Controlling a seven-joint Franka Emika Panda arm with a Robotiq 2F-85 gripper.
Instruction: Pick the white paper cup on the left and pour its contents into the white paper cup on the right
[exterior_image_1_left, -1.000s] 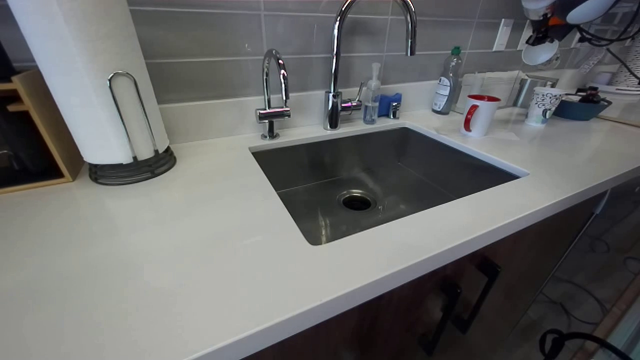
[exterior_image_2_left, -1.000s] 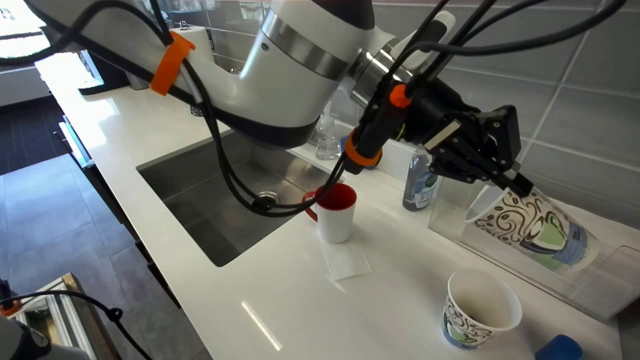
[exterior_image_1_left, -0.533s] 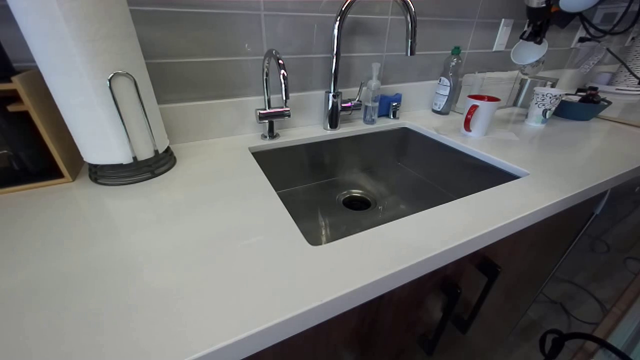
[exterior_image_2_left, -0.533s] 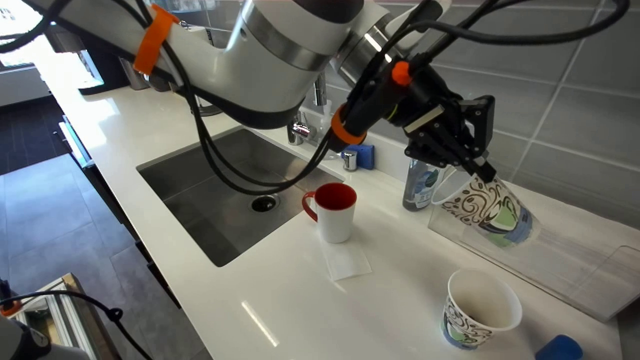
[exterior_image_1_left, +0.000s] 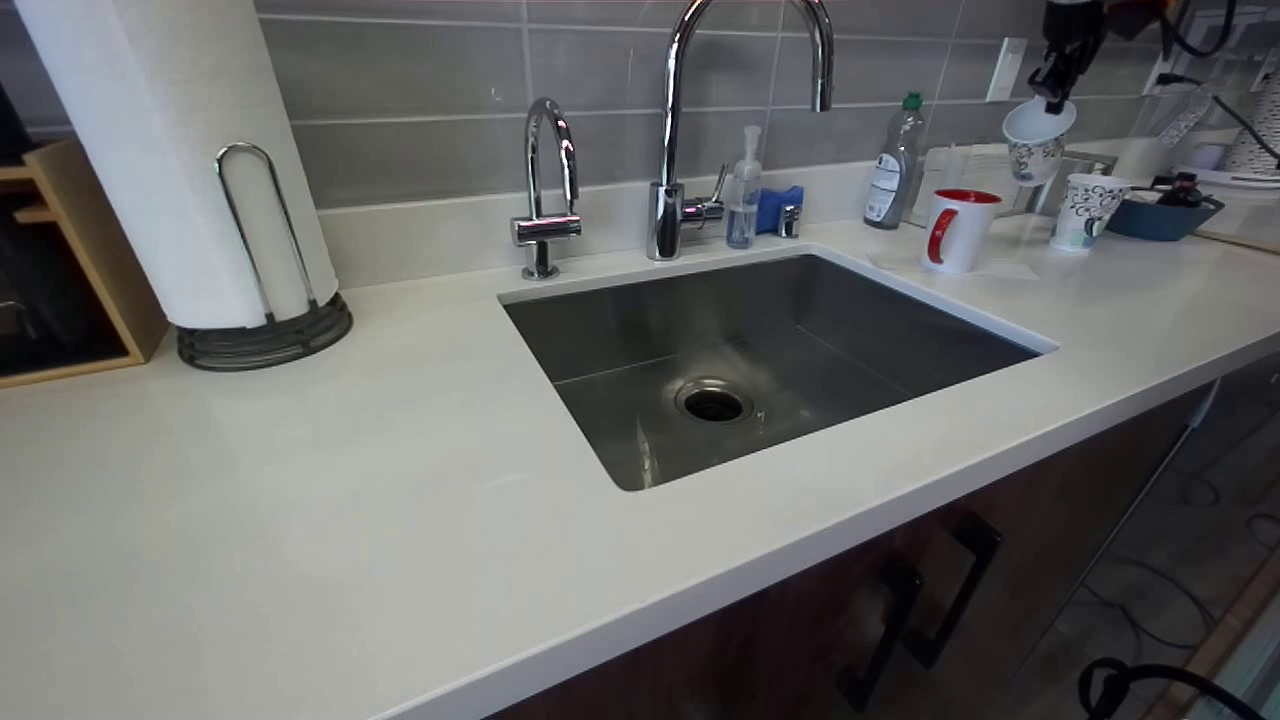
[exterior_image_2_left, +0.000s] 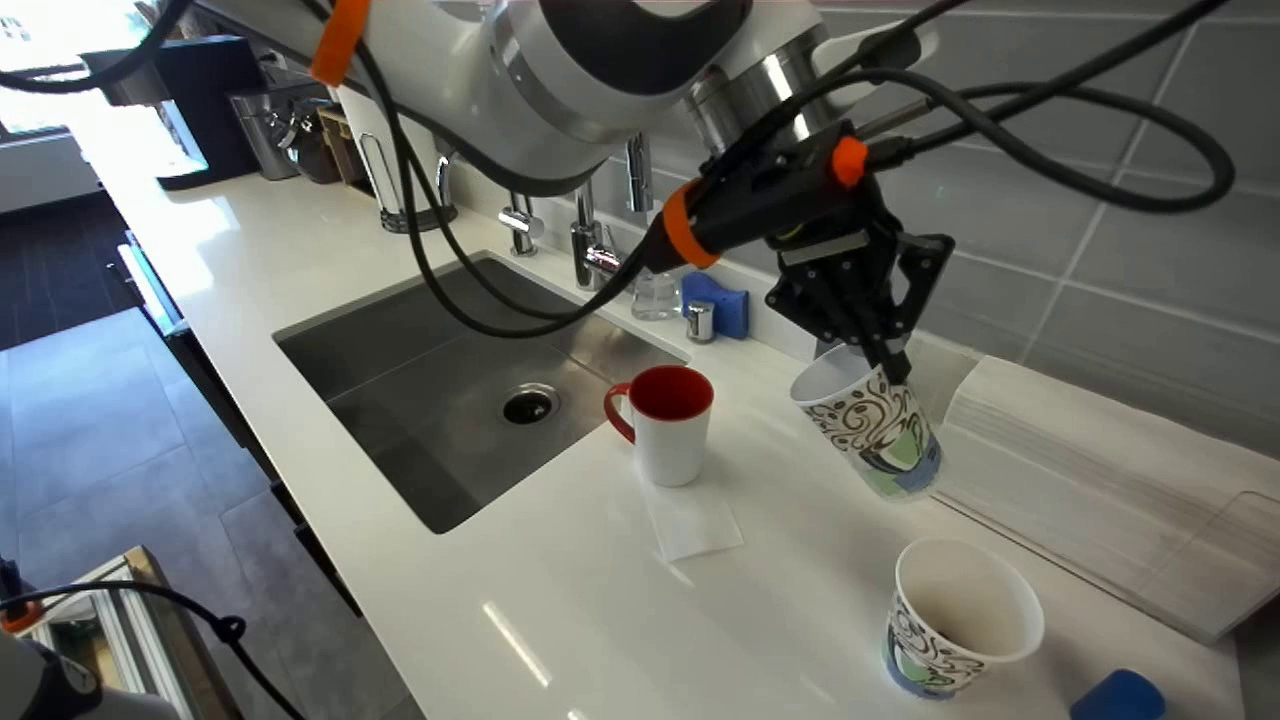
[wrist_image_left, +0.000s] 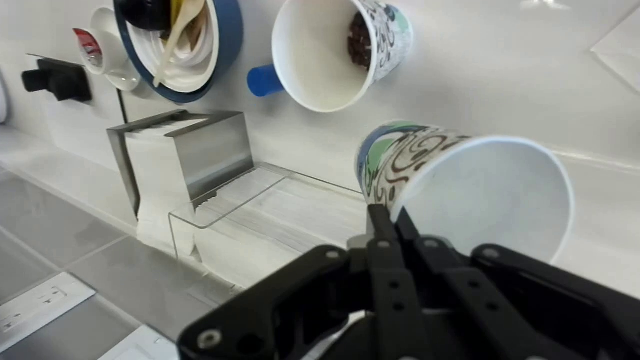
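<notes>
In an exterior view, held cup (exterior_image_2_left: 872, 432) tilted: long axis 11-to-5 o'clock, mouth toward 11. Gripper (exterior_image_2_left: 891, 363) pinching its rim. Standing cup (exterior_image_2_left: 955, 625) upright, toward 5 o'clock.

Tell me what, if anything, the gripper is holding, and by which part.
The gripper holds the tilted, patterned paper cup by its rim, with the cup's wall pinched between the fingertips.

Arm (exterior_image_2_left: 500, 110) bent, wrist (exterior_image_2_left: 765, 95) aloft; jaws angled downward, pinched nearly together.
</notes>
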